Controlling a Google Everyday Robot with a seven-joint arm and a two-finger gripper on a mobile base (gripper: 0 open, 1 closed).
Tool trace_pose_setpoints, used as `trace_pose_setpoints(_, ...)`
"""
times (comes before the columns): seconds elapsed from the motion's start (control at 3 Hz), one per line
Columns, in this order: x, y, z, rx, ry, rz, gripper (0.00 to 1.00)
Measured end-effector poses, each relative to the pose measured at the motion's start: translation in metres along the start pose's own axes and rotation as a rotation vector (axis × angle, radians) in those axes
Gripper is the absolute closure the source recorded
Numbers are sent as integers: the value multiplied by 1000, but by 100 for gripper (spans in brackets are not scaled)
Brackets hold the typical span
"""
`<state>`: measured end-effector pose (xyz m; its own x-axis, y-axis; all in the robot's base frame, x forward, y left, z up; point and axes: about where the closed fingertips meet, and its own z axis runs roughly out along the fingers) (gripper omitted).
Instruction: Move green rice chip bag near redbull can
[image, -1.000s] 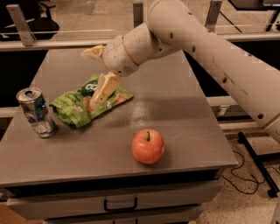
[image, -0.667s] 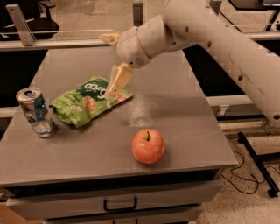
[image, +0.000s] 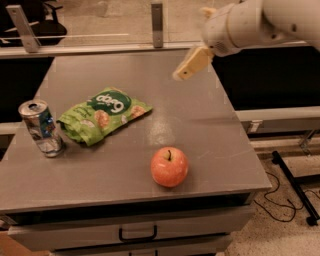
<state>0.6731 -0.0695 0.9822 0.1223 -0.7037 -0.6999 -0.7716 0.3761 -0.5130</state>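
The green rice chip bag lies flat on the grey table, left of centre, its dark green oval facing up. The redbull can stands upright just left of the bag, a small gap between them. My gripper hangs above the table's far right part, well away from the bag, up and to its right. Its tan fingers are spread and hold nothing.
A red apple sits near the table's front edge, right of the bag. A drawer with a dark handle is under the tabletop. A metal rail runs behind the table. Cables lie on the floor at the right.
My gripper has lifted off the bag and swung right and back, away from it. The bag stays beside the can.
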Motion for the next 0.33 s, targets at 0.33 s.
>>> trace_pose_setpoints(0.33, -2, -26, -5, 100, -10, 36, 0)
